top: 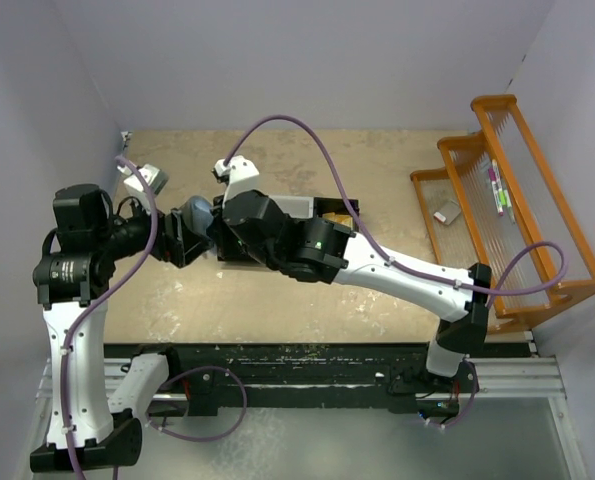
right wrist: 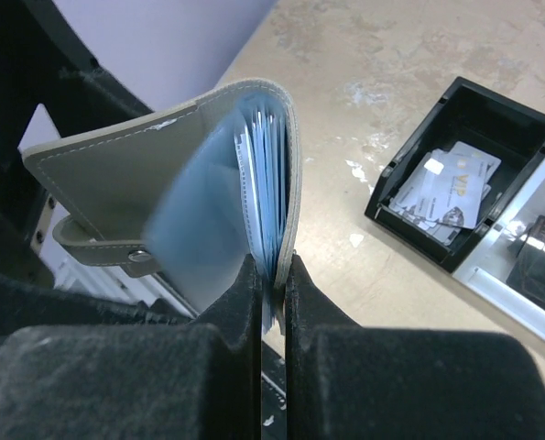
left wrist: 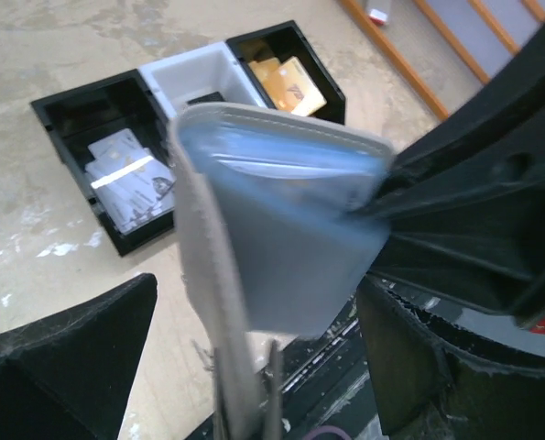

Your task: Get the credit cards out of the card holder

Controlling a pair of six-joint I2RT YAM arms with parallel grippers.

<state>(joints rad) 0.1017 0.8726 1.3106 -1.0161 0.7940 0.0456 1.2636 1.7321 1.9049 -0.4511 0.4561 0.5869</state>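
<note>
Two grippers meet at one object above the counter (top: 387,165), close to its left edge and nearer the far-left corner than the near one.

1. Left gripper (left wrist: 256,312): released. Its fingers (left wrist: 70,353) stand wide apart on either side of the grey cover, and neither pad is seen touching it.
2. The card holder (left wrist: 281,229) is held off the surface, open, with its spine uppermost. The grey stitched cover hangs down between the left fingers. Blue inner sleeves (right wrist: 265,165) fan out beneath the spine, and a strap with a snap stud (right wrist: 136,256) hangs from the outer flap. Whether any sleeve holds a card cannot be told; the leaves are blurred.
3. Right gripper (right wrist: 272,275): clenched on the card holder, pinching the lower edge of the cover and sleeves between both pads.
4. Three-compartment tray (left wrist: 48,115): on the counter at mid-width, towards the far edge, partly hidden under the right arm in the top view. Its left black compartment contains white and silver credit cards (left wrist: 125,179). The white middle compartment holds a dark item that cannot be identified. The right black compartment holds orange-gold cards (left wrist: 286,84).
5. Orange rack (top: 537,215): stands along the right edge, with a few small items on its shelves.
</note>
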